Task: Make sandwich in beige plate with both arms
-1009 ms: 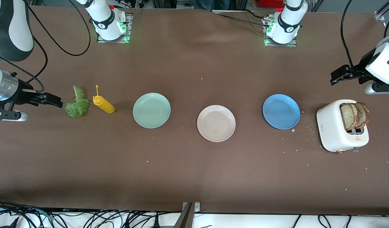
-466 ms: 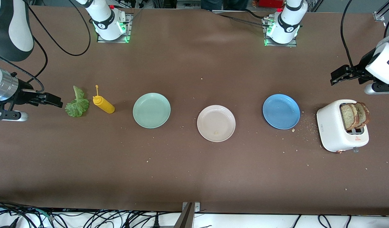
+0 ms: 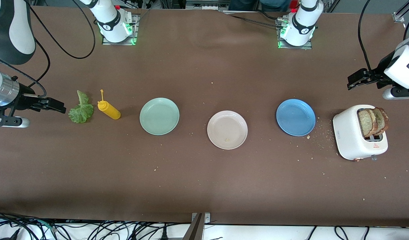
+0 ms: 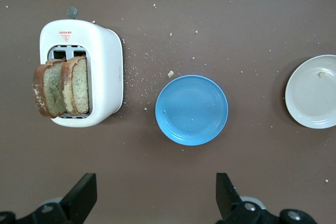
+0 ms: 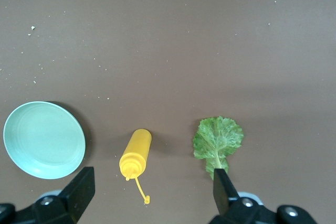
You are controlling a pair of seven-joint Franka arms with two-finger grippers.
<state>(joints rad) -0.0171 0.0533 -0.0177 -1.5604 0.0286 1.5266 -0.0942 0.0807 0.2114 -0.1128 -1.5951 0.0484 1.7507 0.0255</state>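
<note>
Nothing assembled yet: beige plate (image 3: 227, 129) bare at frame centre. Toast (image 3: 373, 121) sits in toaster (image 3: 352, 140), lettuce (image 3: 80, 109) on surface. Left claw (image 3: 353, 80) and right claw (image 3: 54, 105) both spread, empty. A toast grab is judged next.

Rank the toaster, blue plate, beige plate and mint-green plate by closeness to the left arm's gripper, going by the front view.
From the left gripper, at the left arm's end of the table:
1. Toaster, holding the toast, nearest.
2. Blue plate, beside the toaster.
3. Beige plate, mid-table.
4. Mint-green plate, toward the right arm's end.
</note>
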